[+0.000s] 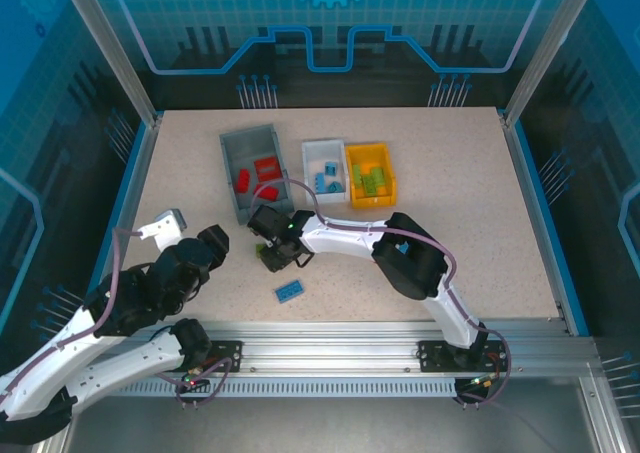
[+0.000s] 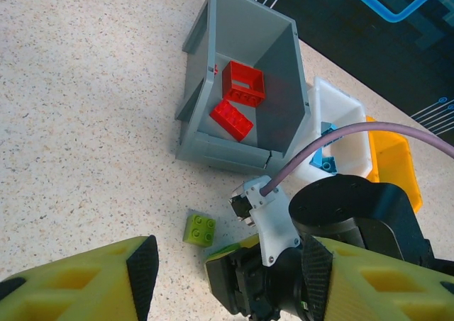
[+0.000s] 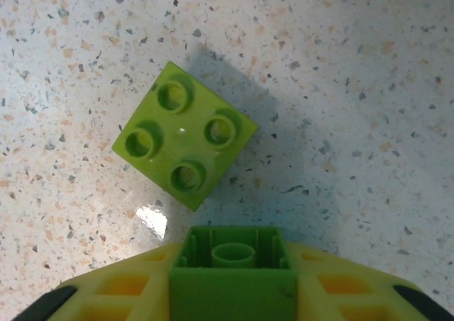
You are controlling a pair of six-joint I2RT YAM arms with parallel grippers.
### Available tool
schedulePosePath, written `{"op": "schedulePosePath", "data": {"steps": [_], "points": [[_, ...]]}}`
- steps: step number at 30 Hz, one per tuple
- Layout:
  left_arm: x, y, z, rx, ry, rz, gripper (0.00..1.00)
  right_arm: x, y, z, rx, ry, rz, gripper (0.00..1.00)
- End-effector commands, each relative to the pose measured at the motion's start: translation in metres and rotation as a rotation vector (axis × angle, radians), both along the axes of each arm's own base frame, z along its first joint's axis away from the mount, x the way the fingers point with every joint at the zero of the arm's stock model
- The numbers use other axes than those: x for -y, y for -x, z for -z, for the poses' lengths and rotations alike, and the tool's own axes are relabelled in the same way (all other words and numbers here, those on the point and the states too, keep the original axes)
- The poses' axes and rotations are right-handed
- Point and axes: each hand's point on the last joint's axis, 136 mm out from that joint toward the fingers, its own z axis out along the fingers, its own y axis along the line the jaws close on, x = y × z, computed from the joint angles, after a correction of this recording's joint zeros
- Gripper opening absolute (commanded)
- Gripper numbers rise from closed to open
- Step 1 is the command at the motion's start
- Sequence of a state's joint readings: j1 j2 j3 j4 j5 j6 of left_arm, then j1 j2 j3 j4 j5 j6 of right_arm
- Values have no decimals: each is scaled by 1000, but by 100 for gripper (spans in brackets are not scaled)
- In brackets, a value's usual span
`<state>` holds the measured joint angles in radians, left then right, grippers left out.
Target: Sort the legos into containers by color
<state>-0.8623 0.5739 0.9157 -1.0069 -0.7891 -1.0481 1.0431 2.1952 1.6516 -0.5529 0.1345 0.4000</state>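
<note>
- While my right fingers (image 1: 272, 253) pinch a lime brick (image 3: 230, 268), its hollow underside turned up to the wrist camera, they hang low over the bench (image 1: 450, 193), just in front of the grey bin (image 1: 250, 148).
- Just past the held piece, a second lime brick (image 3: 184, 144) lies on the bench, a two-by-two with its studs up. It is turned at an angle and lies apart from the one I hold.
- My left fingers (image 1: 206, 237) are partly open with nothing between them. They hover over the left part of the bench, well apart from my right fingers.
- My left wrist camera looks between its two yellow pads at the loose lime piece, my other wrist and the bins beyond.
- At the far middle of the bench the three bins stand in a row, with the grey one leftmost and the largest.
- Inside the grey bin lie red bricks (image 2: 243, 83).
- The white bin (image 1: 312, 151) stands in the middle of the row and holds blue bricks (image 1: 325, 181).
- Just beside it on the right, the yellow-orange bin (image 1: 370, 153) holds lime bricks (image 1: 370, 181).
- One blue brick (image 1: 291, 291) lies alone on the bench, towards the near edge and between my two arms.
</note>
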Motion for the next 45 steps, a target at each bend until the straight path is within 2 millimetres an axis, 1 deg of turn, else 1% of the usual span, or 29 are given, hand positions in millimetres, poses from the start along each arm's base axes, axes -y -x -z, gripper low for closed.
{"op": "schedulePosePath", "data": {"steps": [1, 3, 5, 7, 8, 10, 12, 13, 15, 18, 21, 24, 26, 28, 30, 32, 34, 36, 38, 41, 43, 45], "points": [[5, -4, -12, 30, 8, 15, 59, 5, 4, -12, 17, 6, 21, 33], [17, -8, -15, 37, 13, 61, 59, 14, 2, -30, 51, -12, 42, 31], [34, -14, -18, 42, 18, 122, 59, 27, 0, -51, 86, -31, 68, 31], [56, -21, -21, 46, 26, 203, 60, 47, -6, -73, 116, -56, 111, 31], [69, -25, -23, 46, 34, 245, 60, 62, -9, -84, 134, -64, 139, 31], [94, -32, -27, 47, 50, 318, 60, 94, -21, -99, 154, -74, 206, 31], [122, -42, -31, 42, 53, 399, 61, 130, -40, -115, 169, -103, 297, 31], [134, -46, -32, 36, 52, 430, 61, 145, -50, -119, 175, -113, 337, 31], [165, -56, -33, 25, 53, 514, 61, 177, -76, -128, 191, -129, 426, 31], [204, -71, -33, 9, 63, 605, 61, 213, -117, -134, 197, -155, 549, 31], [233, -84, -28, -4, 58, 660, 61, 236, -160, -131, 184, -168, 654, 31], [252, -96, -22, -5, 52, 684, 61, 245, -196, -125, 170, -157, 725, 31], [261, -103, -21, -2, 44, 694, 61, 247, -218, -117, 158, -150, 762, 31], [267, -108, -21, 1, 40, 701, 61, 250, -233, -106, 147, -132, 795, 31], [273, -110, -19, -5, 39, 712, 61, 252, -246, -94, 130, -117, 825, 32], [277, -110, -16, -12, 42, 721, 61, 251, -256, -87, 118, -115, 838, 35], [279, -110, -13, -20, 41, 727, 61, 252, -262, -82, 108, -101, 845, 40], [280, -108, -9, -31, 35, 736, 61, 251, -263, -83, 103, -97, 845, 47], [281, -105, -4, -41, 29, 747, 61, 250, -262, -93, 120, -112, 836, 54], [283, -100, 5, -61, 26, 769, 61, 250, -256, -122, 174, -141, 817, 61], [284, -97, 13, -78, 20, 781, 61, 249, -250, -148, 212, -174, 806, 61], [286, -93, 20, -97, 11, 796, 62, 248, -241, -176, 256, -209, 792, 59]]}}
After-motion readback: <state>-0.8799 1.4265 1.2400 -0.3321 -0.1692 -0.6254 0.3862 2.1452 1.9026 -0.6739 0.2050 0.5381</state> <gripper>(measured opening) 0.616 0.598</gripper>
